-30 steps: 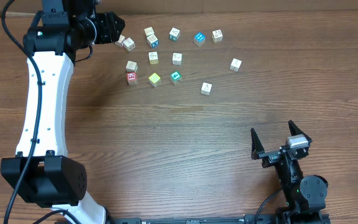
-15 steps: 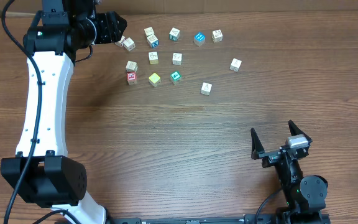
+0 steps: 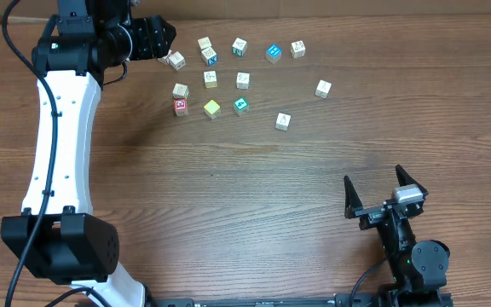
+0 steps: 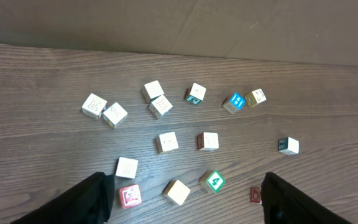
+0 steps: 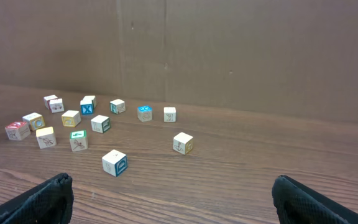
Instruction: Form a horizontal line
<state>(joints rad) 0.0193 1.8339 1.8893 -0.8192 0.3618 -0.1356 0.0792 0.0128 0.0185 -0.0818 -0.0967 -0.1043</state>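
Small lettered cubes lie scattered at the far left of the table. The blue cube with a white X [image 3: 211,57] [image 5: 87,107] touches a white cube [image 3: 204,43]. Two pale cubes [image 3: 176,60] [image 4: 115,114] lie side by side just left of them. The red-faced cube [image 3: 180,107] [image 4: 129,196] and the pale yellow cube [image 3: 212,108] [image 4: 178,191] sit nearer the front. My left gripper [image 3: 162,38] [image 4: 190,208] hovers open above the cubes, holding nothing. My right gripper [image 3: 373,183] [image 5: 173,202] stands open and empty at the near right.
Other cubes lie around: a green one [image 3: 240,104], a bright blue one [image 3: 273,53], and white ones [image 3: 323,88] [image 3: 283,121] further right. A cardboard wall [image 5: 229,50] rises behind the table's far edge.
The left jaws have spread wider over the two pale cubes at the far left. The cubes and the right arm have not moved.
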